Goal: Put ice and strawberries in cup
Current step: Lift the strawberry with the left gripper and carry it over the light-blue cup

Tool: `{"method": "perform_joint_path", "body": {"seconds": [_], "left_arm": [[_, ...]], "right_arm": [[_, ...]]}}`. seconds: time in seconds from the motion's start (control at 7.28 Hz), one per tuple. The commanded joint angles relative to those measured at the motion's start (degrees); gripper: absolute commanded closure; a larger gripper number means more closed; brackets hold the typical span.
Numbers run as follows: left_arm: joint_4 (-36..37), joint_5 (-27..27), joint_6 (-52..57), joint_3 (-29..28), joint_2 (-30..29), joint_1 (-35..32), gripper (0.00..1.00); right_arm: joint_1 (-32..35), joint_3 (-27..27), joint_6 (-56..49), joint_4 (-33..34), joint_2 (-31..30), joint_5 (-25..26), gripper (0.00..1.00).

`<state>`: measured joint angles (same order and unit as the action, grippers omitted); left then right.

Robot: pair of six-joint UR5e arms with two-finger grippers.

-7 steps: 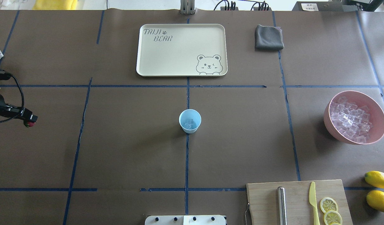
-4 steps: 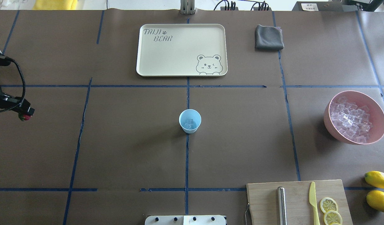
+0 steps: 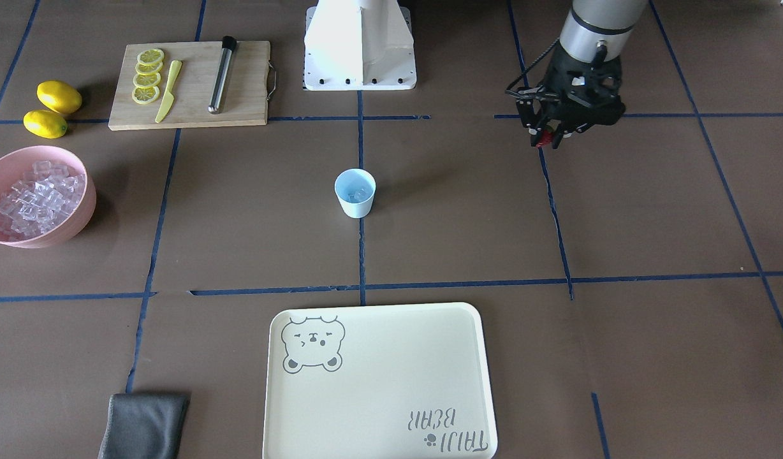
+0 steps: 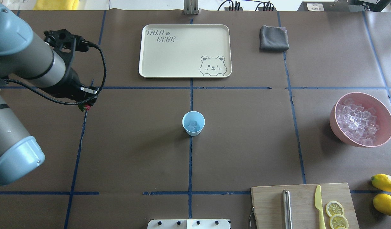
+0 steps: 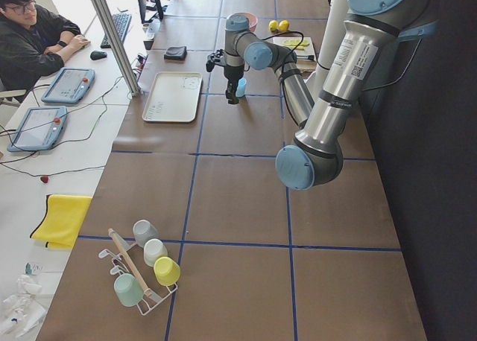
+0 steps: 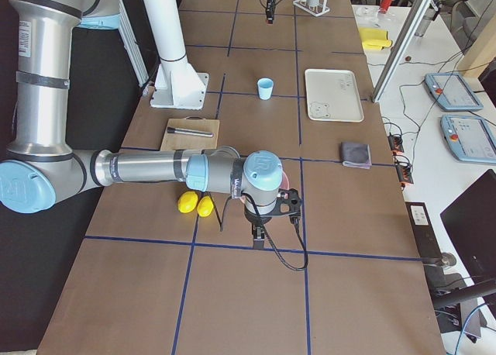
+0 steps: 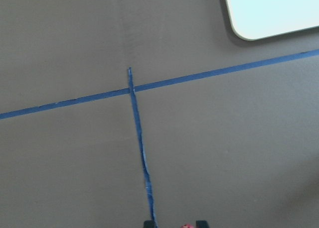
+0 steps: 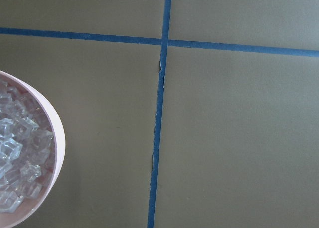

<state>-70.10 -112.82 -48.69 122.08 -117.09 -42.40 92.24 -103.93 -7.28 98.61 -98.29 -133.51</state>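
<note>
The light blue cup [image 4: 193,123] stands upright at the table's centre with a few clear ice cubes [image 4: 192,126] inside; it also shows in the front view [image 3: 355,193]. More ice [image 4: 357,121] is piled in the pink bowl. My left gripper [image 4: 85,106] is shut on the small red strawberry [image 4: 83,108] and holds it above the table, well left of the cup; both show in the front view too [image 3: 544,140]. My right gripper [image 6: 260,237] shows only in the exterior right view, beside the bowl; I cannot tell whether it is open or shut.
The pink bowl [image 4: 337,132] stands at the right. A cream tray [image 4: 182,31] and a grey cloth [image 4: 273,38] lie at the far side. A cutting board [image 4: 268,203] with a knife, a metal rod and lemon slices sits near right, next to two lemons [image 4: 386,194].
My left arm has swung in from the left edge toward the centre, carrying the strawberry to the right. The cup and bowl have not moved.
</note>
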Motion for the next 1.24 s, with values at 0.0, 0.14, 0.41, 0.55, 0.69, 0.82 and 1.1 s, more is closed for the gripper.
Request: {"method": "perform_joint_path", "body": {"seconds": [0.0, 0.14, 0.41, 0.55, 0.69, 0.82, 1.1], "left_arm": [[0.1, 5.1, -11.6, -7.6, -10.7, 7.0, 1.0], [-0.5, 7.2, -14.9, -11.6, -14.4, 9.6, 1.0], [-3.9, 9.2, -20.0, -20.9, -21.6, 10.9, 1.0], [-5.0, 10.8, -20.5, -24.2, -23.4, 13.0, 1.0], [-9.8, 11.3, -22.8, -28.9, -25.2, 13.2, 1.0], [-11.1, 11.4, -23.6, -34.1, -28.5, 13.3, 1.0], [-11.7, 12.8, -24.3, -37.4, -30.0, 14.5, 0.98]], "right_arm": [[0.0, 0.0, 0.1, 0.0, 0.0, 0.0, 0.0], [0.0, 0.1, 0.1, 0.0, 0.0, 0.0, 0.0], [-0.1, 0.1, 0.1, 0.0, 0.0, 0.0, 0.0], [0.0, 0.1, 0.1, 0.0, 0.1, -0.1, 0.0], [-0.1, 0.1, 0.1, -0.5, 0.0, 0.0, 0.0], [-0.1, 0.2, 0.2, -1.0, 0.0, 0.0, 0.0], [-0.1, 0.2, 0.8, -1.1, 0.0, 0.0, 0.0]]}}
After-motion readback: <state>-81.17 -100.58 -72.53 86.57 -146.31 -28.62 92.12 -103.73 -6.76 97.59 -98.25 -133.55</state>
